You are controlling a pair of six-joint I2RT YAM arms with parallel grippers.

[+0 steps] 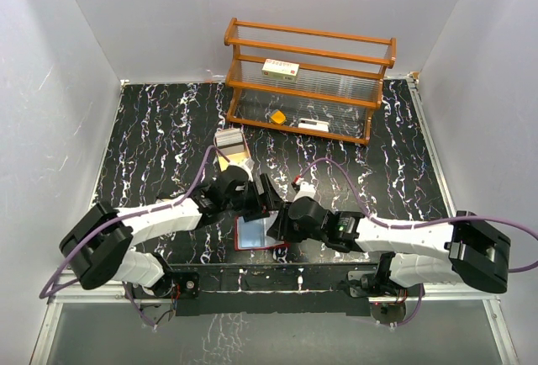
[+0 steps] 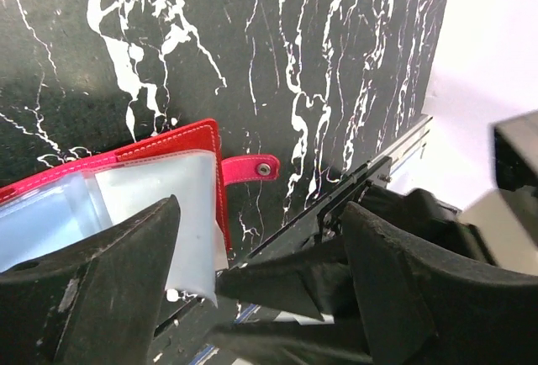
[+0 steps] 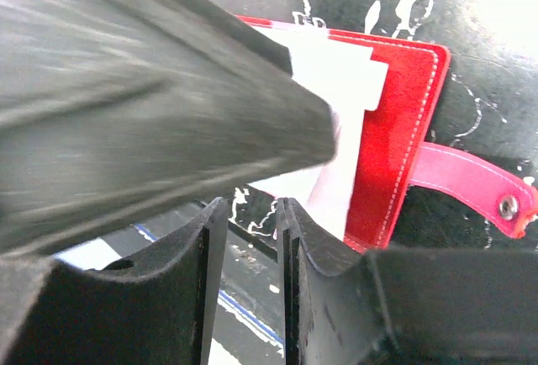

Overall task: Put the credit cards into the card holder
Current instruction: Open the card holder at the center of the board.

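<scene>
The card holder (image 1: 250,233) lies open near the table's front edge, red with clear bluish pockets. It also shows in the left wrist view (image 2: 181,148) and in the right wrist view (image 3: 403,121), with its snap strap (image 3: 471,182) out to the side. My left gripper (image 1: 265,203) is open wide over the holder's edge (image 2: 261,214), one finger (image 2: 109,281) above the pocket sheet. My right gripper (image 1: 282,224) hovers at the holder's near edge (image 3: 250,207), jaws a narrow gap apart with nothing between them. Loose credit cards, grey (image 1: 229,139) and yellow (image 1: 238,157), lie behind the left wrist.
A wooden rack (image 1: 309,79) stands at the back with a white box with red marks (image 1: 280,67), an orange wedge (image 1: 276,116) and a small white item (image 1: 313,124). The two grippers are close together; the metal front rail (image 2: 370,176) runs beside the holder.
</scene>
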